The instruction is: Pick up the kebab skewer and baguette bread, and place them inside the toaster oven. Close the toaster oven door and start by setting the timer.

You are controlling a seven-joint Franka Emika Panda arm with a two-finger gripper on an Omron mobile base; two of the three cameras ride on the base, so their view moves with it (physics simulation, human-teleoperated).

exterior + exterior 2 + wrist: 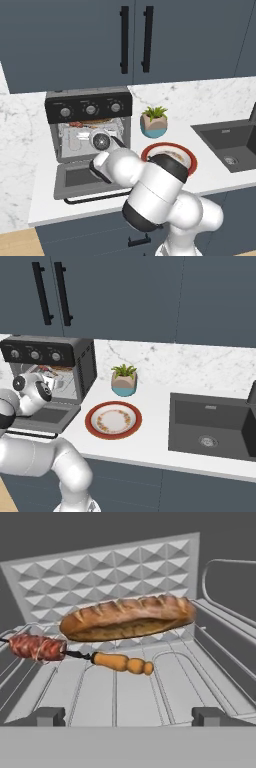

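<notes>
The toaster oven (90, 107) stands on the counter with its door (82, 181) dropped open and flat. My hand reaches into the oven's mouth. In the hand view the baguette bread (127, 618) lies across the rack toward the back wall. The kebab skewer (40, 647) lies just in front of it on the left, with its wooden handle (122, 663) pointing right. My gripper (129, 716) is open, its fingertips (50, 716) wide apart and short of both foods, with nothing between them. From the right side the oven (50, 358) and its open door (47, 418) also show.
A red-rimmed plate (113, 420) sits on the counter right of the oven. A potted plant (124, 380) stands behind it, and a dark sink (210, 426) lies farther right. Three knobs (90, 109) line the oven's top panel. Dark cabinets hang above.
</notes>
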